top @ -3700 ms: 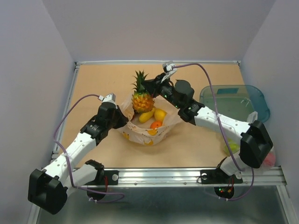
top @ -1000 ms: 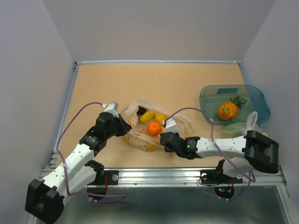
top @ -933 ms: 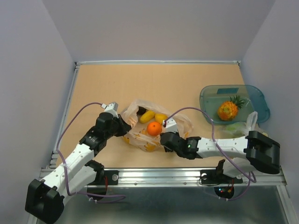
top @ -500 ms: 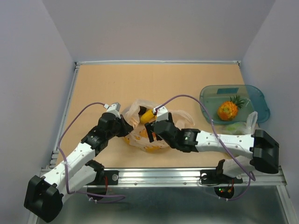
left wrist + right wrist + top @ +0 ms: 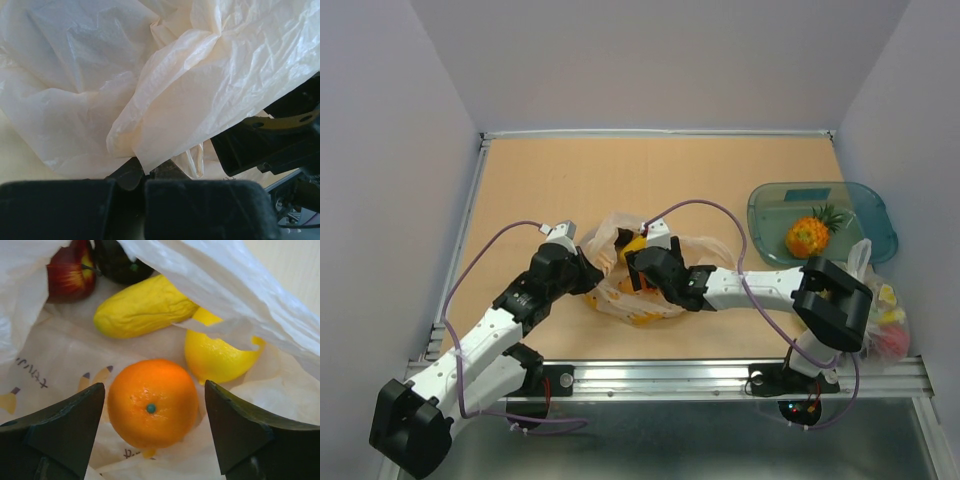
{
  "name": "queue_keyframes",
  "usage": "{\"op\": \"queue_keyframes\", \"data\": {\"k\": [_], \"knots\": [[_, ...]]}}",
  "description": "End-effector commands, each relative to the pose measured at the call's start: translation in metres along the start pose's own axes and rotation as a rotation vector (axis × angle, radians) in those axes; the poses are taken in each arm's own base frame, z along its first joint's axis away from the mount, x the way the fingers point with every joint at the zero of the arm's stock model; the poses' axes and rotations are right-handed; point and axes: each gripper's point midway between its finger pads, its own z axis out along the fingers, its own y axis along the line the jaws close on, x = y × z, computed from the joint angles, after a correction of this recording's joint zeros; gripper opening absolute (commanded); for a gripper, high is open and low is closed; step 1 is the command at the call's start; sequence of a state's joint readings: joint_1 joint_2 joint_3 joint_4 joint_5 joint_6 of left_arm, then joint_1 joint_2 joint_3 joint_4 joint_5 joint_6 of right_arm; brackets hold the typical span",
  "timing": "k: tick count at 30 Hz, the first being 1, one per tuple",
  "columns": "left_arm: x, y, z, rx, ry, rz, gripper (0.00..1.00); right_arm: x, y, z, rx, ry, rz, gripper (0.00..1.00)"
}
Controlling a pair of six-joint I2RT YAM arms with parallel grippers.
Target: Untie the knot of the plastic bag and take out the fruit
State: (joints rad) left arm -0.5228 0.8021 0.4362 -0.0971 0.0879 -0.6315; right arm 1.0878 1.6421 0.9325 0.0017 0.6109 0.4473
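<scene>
The pale peach plastic bag [image 5: 642, 306] lies open at mid-table; its knot is out of view. My left gripper [image 5: 590, 277] is shut on the bag's left edge, and the pinched film [image 5: 175, 90] fills the left wrist view above the jaws [image 5: 142, 172]. My right gripper [image 5: 155, 390] is open inside the bag's mouth, one finger on each side of the orange [image 5: 152, 402] without touching it. Behind the orange lie a lemon [image 5: 220, 352], a banana [image 5: 142, 307], a dark red apple [image 5: 70, 272] and a dark plum [image 5: 120, 265]. The pineapple [image 5: 805, 238] lies in the tray.
A teal tray [image 5: 770, 195] stands at the right of the table. A clearer bag [image 5: 882, 320] with green, yellow and red contents lies by the right arm's base. The right arm's dark link [image 5: 270, 145] shows close beside the left gripper.
The pineapple went from above the bag to the tray. My right gripper swung from the bag's front into its mouth and opened around the orange. The left gripper kept its hold.
</scene>
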Motion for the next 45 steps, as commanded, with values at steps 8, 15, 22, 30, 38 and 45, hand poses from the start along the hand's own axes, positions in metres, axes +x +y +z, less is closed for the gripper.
{"op": "queue_keyframes", "data": {"k": [8, 15, 22, 30, 38, 45], "knots": [[-0.006, -0.002, -0.001, -0.007, -0.031, 0.006, 0.0, -0.001, 0.027, 0.003, -0.15, -0.019, 0.036, 0.68], [-0.008, -0.001, -0.001, -0.014, -0.041, 0.009, 0.0, 0.019, 0.023, 0.005, -0.147, 0.025, 0.012, 0.91], [-0.009, -0.001, -0.002, -0.014, -0.047, 0.007, 0.0, -0.01, 0.027, -0.002, -0.161, -0.036, -0.006, 0.35], [-0.01, 0.0, -0.004, -0.023, -0.059, 0.002, 0.0, -0.117, 0.021, -0.069, -0.229, -0.255, 0.008, 0.05], [-0.007, 0.003, 0.0, -0.041, -0.04, 0.013, 0.0, -0.214, -0.064, -0.133, -0.023, -0.515, 0.038, 0.05], [-0.009, 0.002, -0.001, -0.036, -0.047, 0.013, 0.0, -0.217, -0.21, -0.116, 0.355, -0.514, 0.196, 0.05]]}}
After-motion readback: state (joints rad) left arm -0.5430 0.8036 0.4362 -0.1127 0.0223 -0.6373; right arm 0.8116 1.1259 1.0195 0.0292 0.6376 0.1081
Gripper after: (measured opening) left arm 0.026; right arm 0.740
